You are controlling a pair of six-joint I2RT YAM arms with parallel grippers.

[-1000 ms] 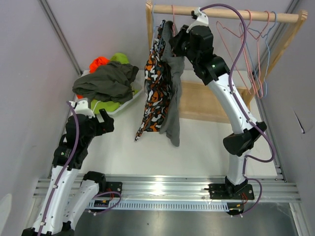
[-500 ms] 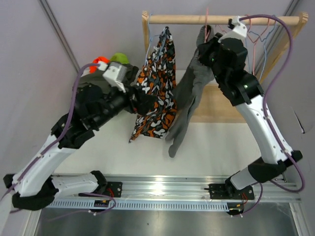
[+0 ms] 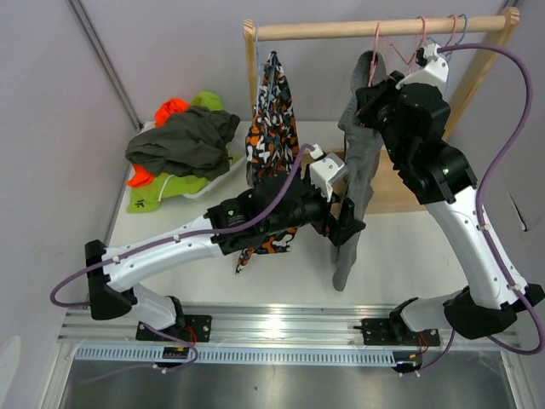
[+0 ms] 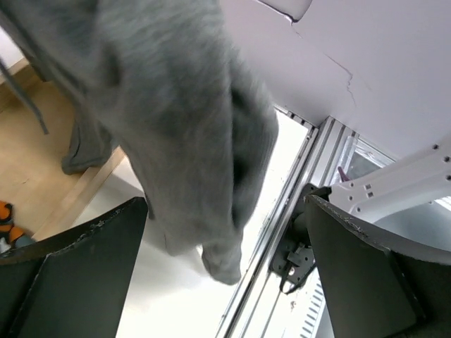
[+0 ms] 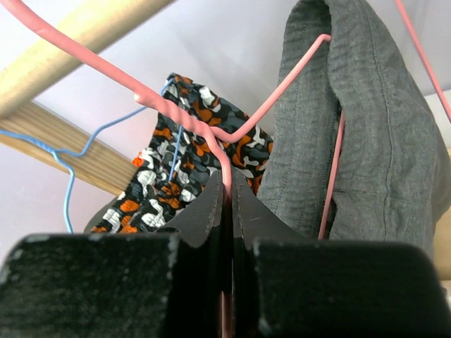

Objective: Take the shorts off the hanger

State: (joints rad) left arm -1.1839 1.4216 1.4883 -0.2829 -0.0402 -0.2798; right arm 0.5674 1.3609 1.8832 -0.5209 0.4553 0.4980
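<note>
Reaches in low with the left gripper (image 4: 225, 211), jaws spread as wide as they go, one finger on either side of the hanging hem of the dark grey shorts (image 4: 176, 127). Brackets the cloth without closing on it; cannot tell whether either finger brushes it. Looks placed for a pinch and a downward pull (judging by the task, that is the step in hand).

Higher and farther back, pinches the pink hanger (image 5: 275, 91) with the right gripper (image 5: 227, 184), jaws pressed shut on the wire just below the twist of its neck. Holds it there, most likely, to steady the hanger so that a tug from below slides the cloth off rather than swinging the whole thing. Shows the shorts folded over the hanger's wire, lower end dangling free above the table.

Beyond, leaves the camouflage shorts (image 3: 272, 128) on a blue hanger (image 5: 68, 190) under the same wooden rail (image 3: 341, 28), left of the grey pair, not yet handled. Far left, heaps another dark grey pair (image 3: 183, 141) over lime green (image 3: 162, 189) and orange (image 3: 170, 109) cloth in a white tray (image 3: 217, 181), well apart from the rail and, by the look of it, already off their hangers.
</note>
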